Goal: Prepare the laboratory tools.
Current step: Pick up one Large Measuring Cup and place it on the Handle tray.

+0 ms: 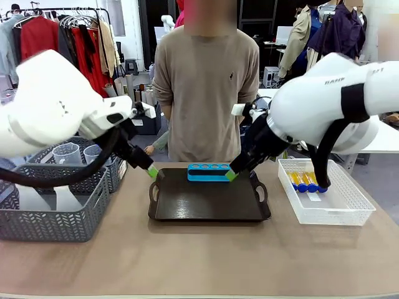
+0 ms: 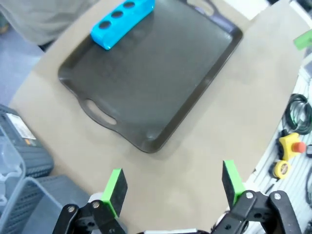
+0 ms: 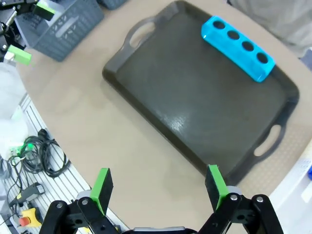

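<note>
The left fingers and right fingers stood wide apart, empty, over the counter by the brown tray. The blue-capped tubes lay packed in the white basket at the counter's right edge; pinching one might drag its neighbours.

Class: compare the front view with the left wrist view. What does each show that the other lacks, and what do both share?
Front view: white basket holding blue-capped tubes, clothes rail behind. Left wrist view: cables and a yellow button box beside the table. Both: dark tray, blue rack, open left gripper.
</note>
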Tool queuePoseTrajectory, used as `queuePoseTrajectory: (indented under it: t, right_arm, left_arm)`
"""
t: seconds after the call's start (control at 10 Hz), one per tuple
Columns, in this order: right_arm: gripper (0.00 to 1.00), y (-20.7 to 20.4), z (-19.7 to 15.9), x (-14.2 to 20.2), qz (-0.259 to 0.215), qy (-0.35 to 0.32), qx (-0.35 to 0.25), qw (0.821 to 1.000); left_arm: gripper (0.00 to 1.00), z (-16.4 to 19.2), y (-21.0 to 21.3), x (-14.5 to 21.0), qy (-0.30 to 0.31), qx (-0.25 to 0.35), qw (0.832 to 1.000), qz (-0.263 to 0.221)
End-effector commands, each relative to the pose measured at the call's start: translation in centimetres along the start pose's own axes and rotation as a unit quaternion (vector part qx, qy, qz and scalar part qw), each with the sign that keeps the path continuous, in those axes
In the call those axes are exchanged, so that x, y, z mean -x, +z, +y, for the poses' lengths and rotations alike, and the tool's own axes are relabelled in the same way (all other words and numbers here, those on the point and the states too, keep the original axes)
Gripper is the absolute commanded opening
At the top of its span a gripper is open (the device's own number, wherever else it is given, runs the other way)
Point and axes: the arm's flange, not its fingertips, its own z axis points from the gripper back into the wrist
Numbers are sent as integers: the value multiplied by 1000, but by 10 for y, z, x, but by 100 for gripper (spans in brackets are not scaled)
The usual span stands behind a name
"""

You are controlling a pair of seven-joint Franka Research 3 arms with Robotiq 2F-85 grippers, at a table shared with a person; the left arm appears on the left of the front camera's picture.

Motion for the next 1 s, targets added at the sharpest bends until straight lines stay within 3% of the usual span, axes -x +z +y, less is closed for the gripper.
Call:
queuePoseTrajectory:
  t: [0.0, 0.3, 0.4, 0.7, 0.8, 0.9]
  right_arm:
    - [100, 17, -6, -12, -12, 24, -13, 1000]
    - [100, 44, -10, -16, -55, 49, 13, 997]
    - [100, 38, -7, -21, -27, 21, 6, 999]
    - [100, 38, -7, -21, -27, 21, 6, 999]
    - [100, 40, -7, -22, -29, 30, 12, 999]
    - [100, 55, -3, -33, -29, 29, -22, 999]
  left_arm:
    - [100, 10, 12, -16, -21, 8, 1000, 9]
    - [100, 7, 18, -24, -67, -9, 998, -2]
    - [100, 10, 24, -23, -20, 0, 1000, 10]
    - [100, 10, 24, -23, -20, 0, 1000, 10]
    - [100, 9, 22, -25, -31, -6, 999, 12]
    - [100, 5, 39, -30, -90, 7, 996, 5]
